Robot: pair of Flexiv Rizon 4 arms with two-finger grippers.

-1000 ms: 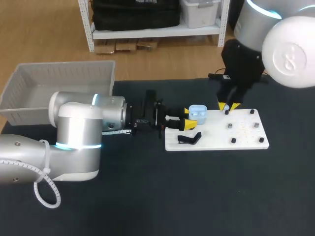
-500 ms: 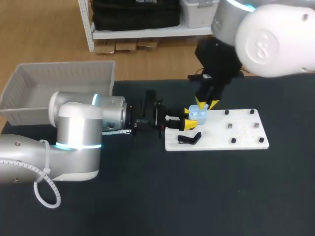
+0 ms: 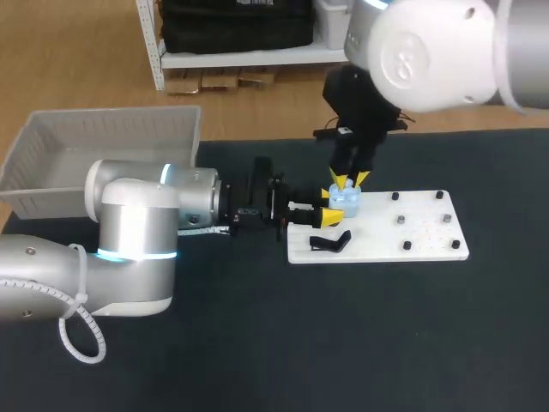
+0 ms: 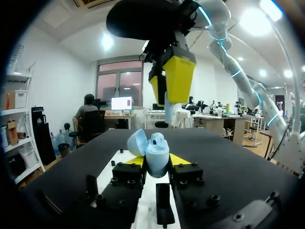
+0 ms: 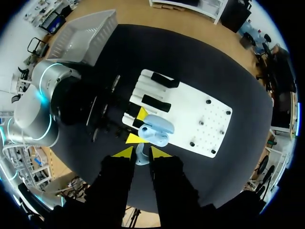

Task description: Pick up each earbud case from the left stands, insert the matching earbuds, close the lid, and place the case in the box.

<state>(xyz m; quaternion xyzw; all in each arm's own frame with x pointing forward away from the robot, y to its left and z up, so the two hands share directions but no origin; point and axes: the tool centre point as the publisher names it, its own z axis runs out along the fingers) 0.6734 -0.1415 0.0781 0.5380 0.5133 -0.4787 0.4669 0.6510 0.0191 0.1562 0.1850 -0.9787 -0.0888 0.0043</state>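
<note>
I am watching the earbud case [image 4: 156, 151], a small, rounded, pale blue shell with a glossy skin. My left claw [image 4: 157, 162] is pinching it by the lower body, with one yellow tip pressing on each flank. The case is sitting over the end of the white stand board [image 3: 420, 236] nearest my left arm, and I cannot tell whether it is touching the board. Its lid [image 4: 136, 142] is standing open, tipped back to one side. Something pale is showing in the well, possibly an earbud already seated, but I am not sure of that. I am judging the case to be light, stiff and slick, so this low hold on the body, clear of hinge and lid, is suiting it. A squeeze nearer the seam could be letting it squirt out or blocking the lid from closing. My right claw [image 5: 141, 152] is hovering just above the open case, pinching a small pale earbud [image 4: 169, 110] between its tips. I am treating that piece as lighter again, smooth and easy to flick away. The grey plastic box [image 3: 103, 142] is waiting well apart on the dark tabletop [image 3: 257, 343].
</note>
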